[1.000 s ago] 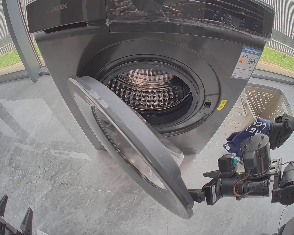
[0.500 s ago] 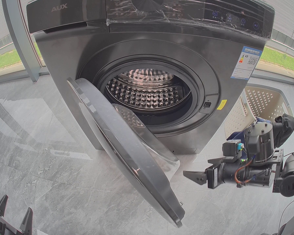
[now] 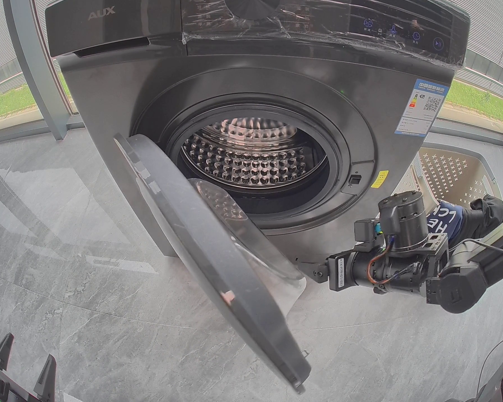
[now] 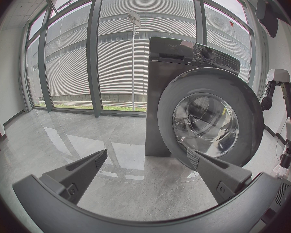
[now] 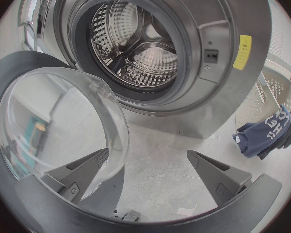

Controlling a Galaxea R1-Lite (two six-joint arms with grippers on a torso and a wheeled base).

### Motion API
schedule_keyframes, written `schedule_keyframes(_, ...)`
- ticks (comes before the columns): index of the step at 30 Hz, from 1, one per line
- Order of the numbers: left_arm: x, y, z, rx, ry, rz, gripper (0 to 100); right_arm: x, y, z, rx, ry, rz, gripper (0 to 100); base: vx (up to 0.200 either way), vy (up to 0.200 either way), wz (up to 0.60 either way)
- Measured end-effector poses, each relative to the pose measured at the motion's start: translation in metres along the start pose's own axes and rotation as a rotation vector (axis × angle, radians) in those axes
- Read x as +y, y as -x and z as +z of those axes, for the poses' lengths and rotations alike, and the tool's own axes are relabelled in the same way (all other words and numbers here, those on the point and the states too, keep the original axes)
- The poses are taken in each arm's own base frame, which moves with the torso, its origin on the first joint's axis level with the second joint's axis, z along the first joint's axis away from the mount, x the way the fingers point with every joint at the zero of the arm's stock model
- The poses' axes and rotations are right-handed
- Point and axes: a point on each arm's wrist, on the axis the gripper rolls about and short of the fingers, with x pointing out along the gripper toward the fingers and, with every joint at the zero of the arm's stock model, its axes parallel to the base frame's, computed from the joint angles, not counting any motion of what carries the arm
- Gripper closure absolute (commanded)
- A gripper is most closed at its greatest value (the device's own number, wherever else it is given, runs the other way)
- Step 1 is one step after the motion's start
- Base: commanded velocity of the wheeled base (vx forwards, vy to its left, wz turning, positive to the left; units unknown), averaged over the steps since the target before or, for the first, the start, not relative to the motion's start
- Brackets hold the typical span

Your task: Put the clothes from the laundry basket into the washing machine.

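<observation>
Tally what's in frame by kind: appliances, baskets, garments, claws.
washing machine: 1
laundry basket: 1
garments: 2 (navy T-shirt, black garment)
claws: 2 (left claw, right claw), both open
Total: 6

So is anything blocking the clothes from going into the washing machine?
Nothing visible does. The door is swung open to the left of the drum opening, and bare floor lies between that opening and the clothes draped over the laundry basket.
</observation>
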Motion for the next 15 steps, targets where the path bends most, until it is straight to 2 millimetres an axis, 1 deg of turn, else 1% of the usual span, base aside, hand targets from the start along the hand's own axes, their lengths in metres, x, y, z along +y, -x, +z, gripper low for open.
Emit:
schedule_keyframes(4, 0.000, 0.000, 0.000, 0.000, 0.000, 0.000, 0, 0.019, -0.006, -0.010, 0.039, 0.030, 0.055, 0, 0.000, 0.000, 0.00)
schedule_keyframes(8, 0.000, 0.000, 0.000, 0.000, 0.000, 0.000, 0, 0.032, -0.007, -0.016, 0.055, 0.049, 0.089, 0, 0.000, 0.000, 0.00)
schedule_keyframes(12, 0.000, 0.000, 0.000, 0.000, 0.000, 0.000, 0, 0.036, -0.007, -0.017, 0.057, 0.049, 0.098, 0, 0.000, 0.000, 0.00)
schedule_keyframes(15, 0.000, 0.000, 0.000, 0.000, -0.001, 0.000, 0, 0.037, -0.008, -0.015, 0.052, 0.044, 0.100, 0, -0.200, 0.000, 0.00)
